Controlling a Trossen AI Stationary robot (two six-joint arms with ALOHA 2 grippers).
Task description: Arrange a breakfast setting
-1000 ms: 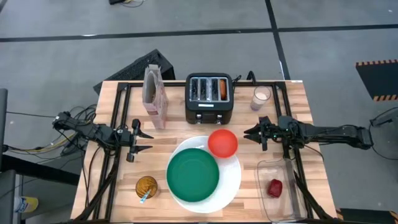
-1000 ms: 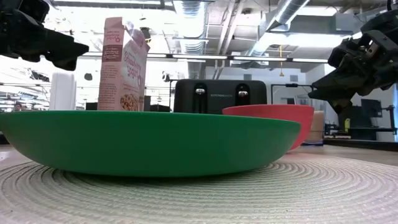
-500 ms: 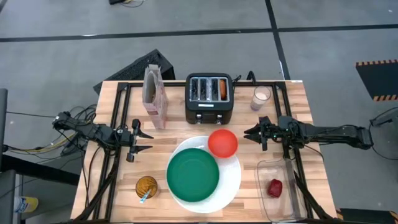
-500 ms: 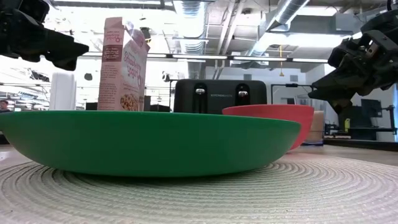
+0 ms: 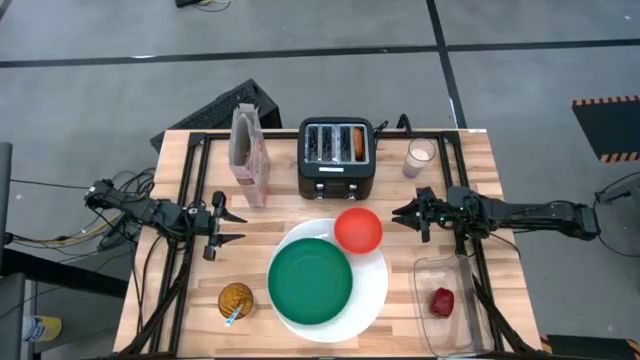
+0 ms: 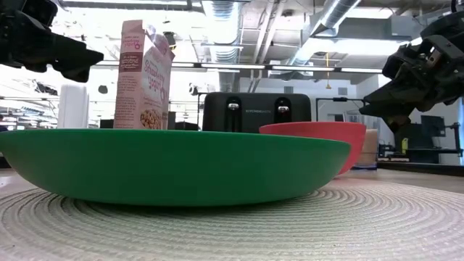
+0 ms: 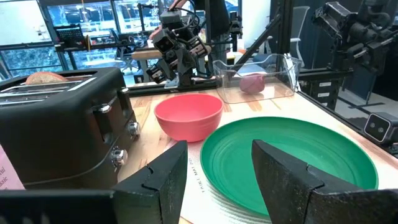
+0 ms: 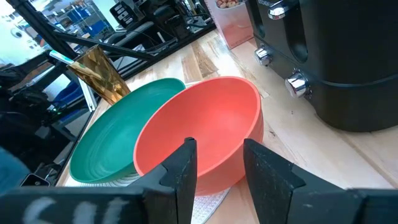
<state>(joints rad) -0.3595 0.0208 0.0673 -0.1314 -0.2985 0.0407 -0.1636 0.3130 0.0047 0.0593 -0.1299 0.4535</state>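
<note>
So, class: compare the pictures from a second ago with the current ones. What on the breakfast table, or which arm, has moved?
Nothing visibly changed. The left pincer and right pincer hang open and empty over the table's two sides. The green plate sits on the white placemat, with the red bowl at its rim, the cereal box beside the toaster.

pale wood table (image 5: 200, 300), smooth matt green plate (image 5: 310, 281), glossy black toaster (image 5: 337, 158), clear plastic tub (image 5: 444, 318)
</note>
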